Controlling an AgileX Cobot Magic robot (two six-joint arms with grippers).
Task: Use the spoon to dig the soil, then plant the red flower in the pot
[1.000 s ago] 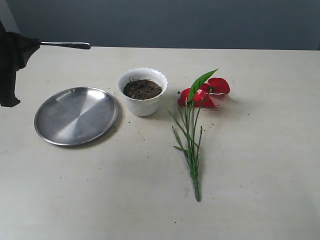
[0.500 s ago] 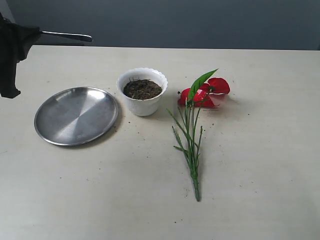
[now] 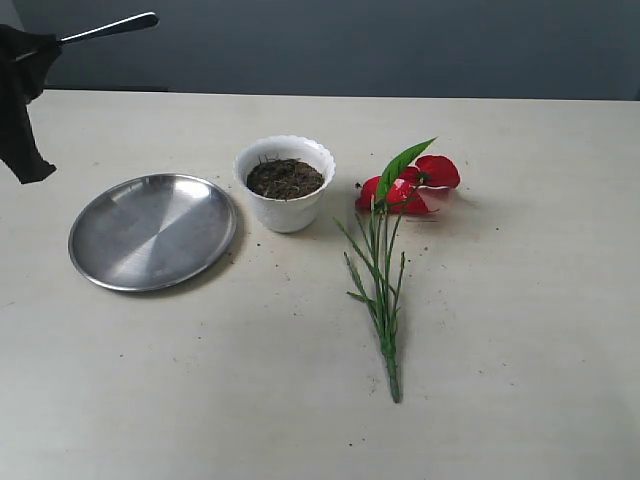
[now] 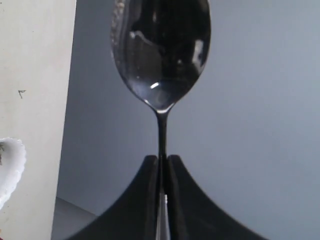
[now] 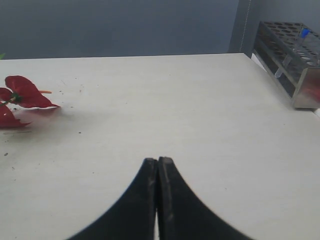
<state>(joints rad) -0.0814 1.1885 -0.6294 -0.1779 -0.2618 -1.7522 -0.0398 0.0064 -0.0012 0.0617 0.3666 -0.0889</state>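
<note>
My left gripper (image 3: 45, 45) hangs high at the far left, shut on the handle of the silver spoon (image 3: 110, 27), which juts rightward and slightly up in the air. Its bowl (image 4: 160, 50) fills the left wrist view above the closed fingertips (image 4: 161, 159). The white scalloped pot (image 3: 285, 183) holds dark soil (image 3: 284, 178) at table centre; its rim (image 4: 10, 167) edges the left wrist view. The red flower (image 3: 408, 185) lies flat right of the pot, stems (image 3: 383, 300) trailing toward the front. My right gripper (image 5: 158, 161) is shut and empty over bare table, right of the petals (image 5: 22, 92).
A round steel plate (image 3: 152, 231) lies left of the pot, below the raised spoon. A metal test-tube rack (image 5: 295, 60) stands at the table's far right edge in the right wrist view. Soil crumbs dot the table around the pot.
The left gripper has risen and swung left, and the spoon has tilted from level to bowl-end up. Pot, flower and plate have not moved.
</note>
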